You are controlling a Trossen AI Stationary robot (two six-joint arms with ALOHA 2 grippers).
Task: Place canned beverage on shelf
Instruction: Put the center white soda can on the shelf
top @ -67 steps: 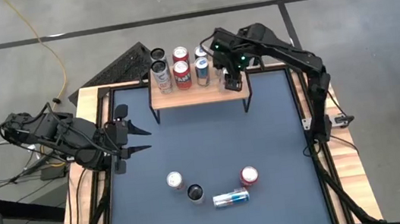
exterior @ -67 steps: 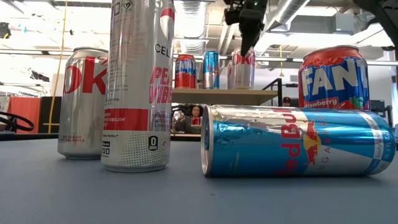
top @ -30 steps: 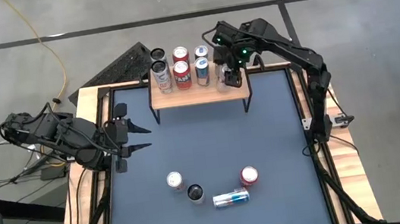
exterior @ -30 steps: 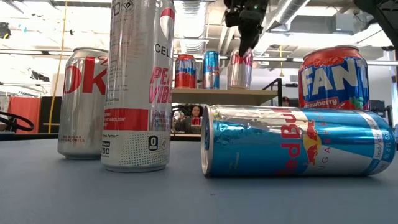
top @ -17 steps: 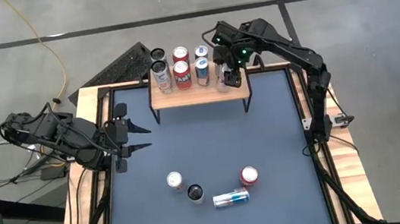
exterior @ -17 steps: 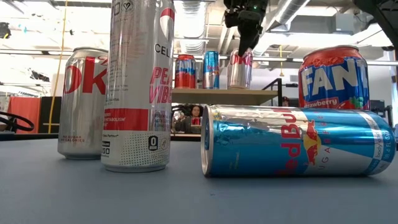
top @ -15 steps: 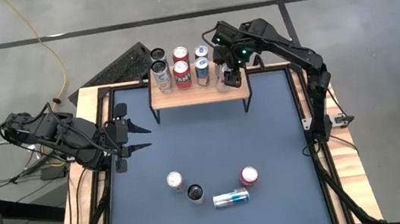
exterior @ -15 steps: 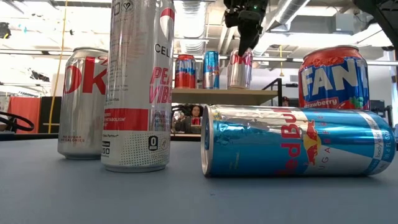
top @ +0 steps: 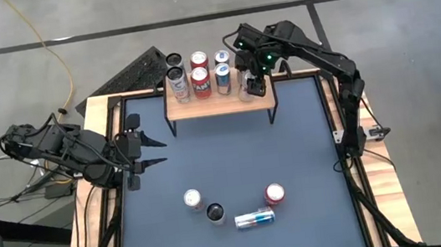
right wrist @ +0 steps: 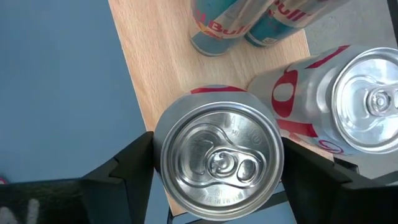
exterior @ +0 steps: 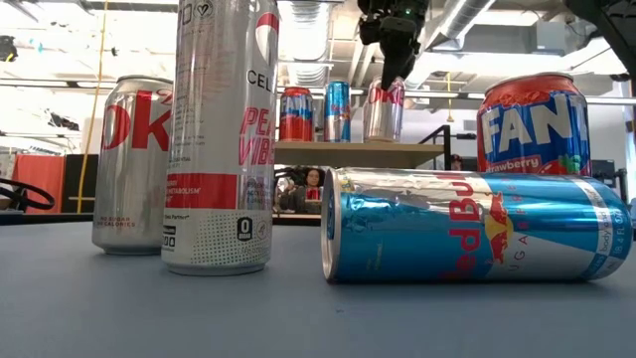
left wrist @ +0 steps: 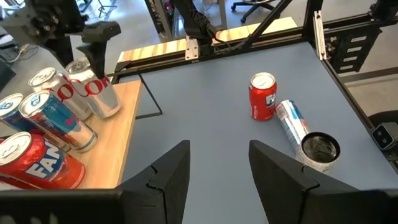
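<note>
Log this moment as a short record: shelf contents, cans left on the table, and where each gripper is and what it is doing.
shelf: low light-wood rack on black legs, at the table's far edge
on shelf: eight upright cans
right gripper: over the shelf's right end, fingers either side of a silver-and-red Coke can standing on the wood
left gripper: open, empty, at the table's left edge
still on table: three upright cans, plus one blue-and-silver Red Bull can lying on its side

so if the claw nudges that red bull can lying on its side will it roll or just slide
Likely roll: the Red Bull can lies on its round side on the flat table. It probably skids little, since the smooth metal touches the table only along a line. It may bump the upright red can close by.
</note>
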